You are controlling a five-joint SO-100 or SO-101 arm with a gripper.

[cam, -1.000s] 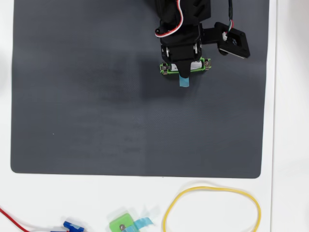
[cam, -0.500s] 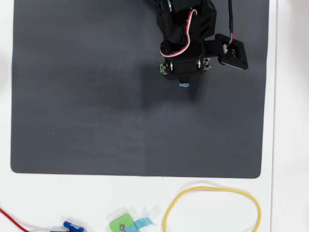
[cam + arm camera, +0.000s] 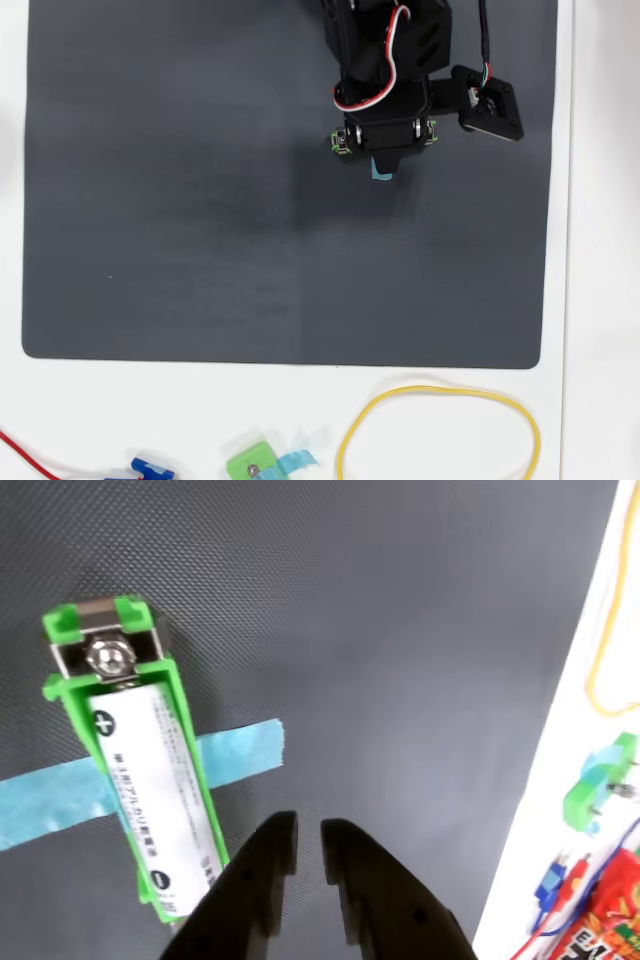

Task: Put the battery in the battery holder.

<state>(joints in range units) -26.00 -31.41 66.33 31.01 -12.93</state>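
In the wrist view you see the battery (image 3: 155,790) lying inside the battery holder (image 3: 68,685), which sits on the mat (image 3: 400,630) toward its left side, with a tape strip (image 3: 235,755) running across under the holder's middle. Your gripper (image 3: 308,850) is just right of the holder's lower end, apart from it. In the overhead view the holder (image 3: 342,141) lies in the picture's upper half, right of centre, mostly under the arm (image 3: 385,60). Below the mat's bottom edge, on the table (image 3: 600,300), a rubber band loop (image 3: 440,392) lies right of a small clip piece (image 3: 250,464).
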